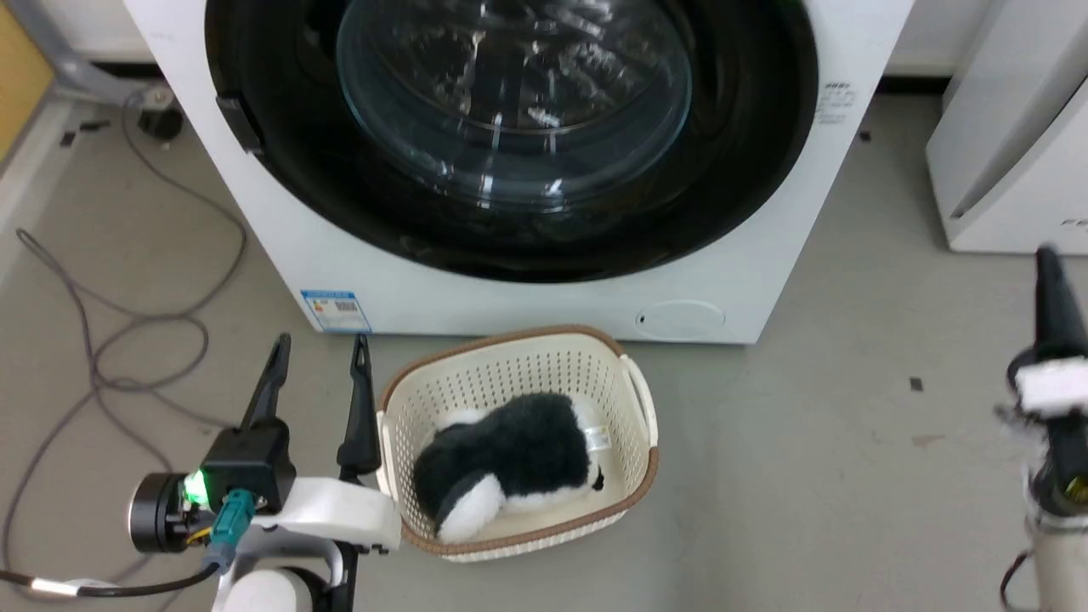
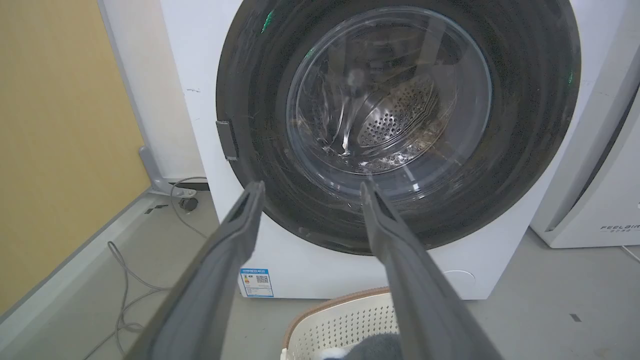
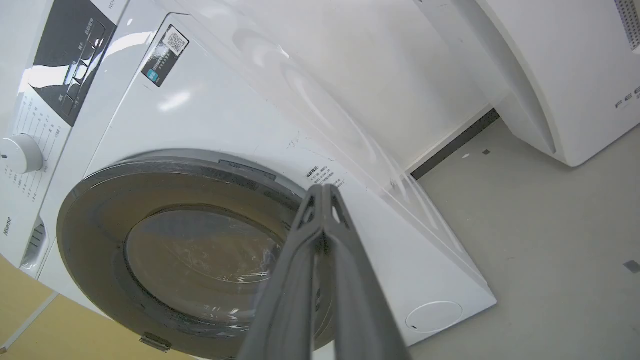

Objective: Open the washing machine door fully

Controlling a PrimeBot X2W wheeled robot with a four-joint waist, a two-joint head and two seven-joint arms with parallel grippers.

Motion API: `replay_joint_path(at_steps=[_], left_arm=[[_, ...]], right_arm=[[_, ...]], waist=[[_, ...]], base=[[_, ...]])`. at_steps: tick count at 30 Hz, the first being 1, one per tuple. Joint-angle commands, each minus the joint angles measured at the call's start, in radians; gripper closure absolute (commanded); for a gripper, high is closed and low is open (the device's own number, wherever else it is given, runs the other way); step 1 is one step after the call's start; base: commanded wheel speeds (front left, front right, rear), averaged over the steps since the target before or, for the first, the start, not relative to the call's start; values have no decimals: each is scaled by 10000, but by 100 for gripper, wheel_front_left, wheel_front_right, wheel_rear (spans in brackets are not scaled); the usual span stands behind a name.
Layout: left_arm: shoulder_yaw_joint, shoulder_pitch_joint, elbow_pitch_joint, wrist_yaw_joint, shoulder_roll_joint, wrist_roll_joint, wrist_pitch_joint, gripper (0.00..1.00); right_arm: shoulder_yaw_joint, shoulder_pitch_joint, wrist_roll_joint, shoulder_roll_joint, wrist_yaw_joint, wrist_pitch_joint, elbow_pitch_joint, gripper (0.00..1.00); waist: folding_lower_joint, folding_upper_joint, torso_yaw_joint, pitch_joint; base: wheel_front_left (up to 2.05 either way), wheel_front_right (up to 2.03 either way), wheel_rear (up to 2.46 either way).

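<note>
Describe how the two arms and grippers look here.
The left gripper has two long, tapering dark grey fingers on a black block with a green light. A teal plug and black cable sit beside its glossy white forearm shell. The right gripper has matching dark fingers, a white band and a pale forearm.

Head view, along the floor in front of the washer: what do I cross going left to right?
grey cables → left gripper, open → cream basket with a black-and-white plush toy lying in it → right gripper
</note>
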Motion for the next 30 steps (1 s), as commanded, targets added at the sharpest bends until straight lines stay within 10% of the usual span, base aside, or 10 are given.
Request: replay_joint_path(at_steps=[1,30], left_arm=[[4,-243,-67,111,5,5,-119,0],[-178,-1585,-431,547,6,-204,-725,0]], right_arm=[[-24,-602,425,-212,38,36,320,100],[1507,-6572,2475,-1450,52,602,3932,100]], waist=[[-1,0,76,247],[-1,0,744,2412]], base=[[0,0,0],[0,0,0]])
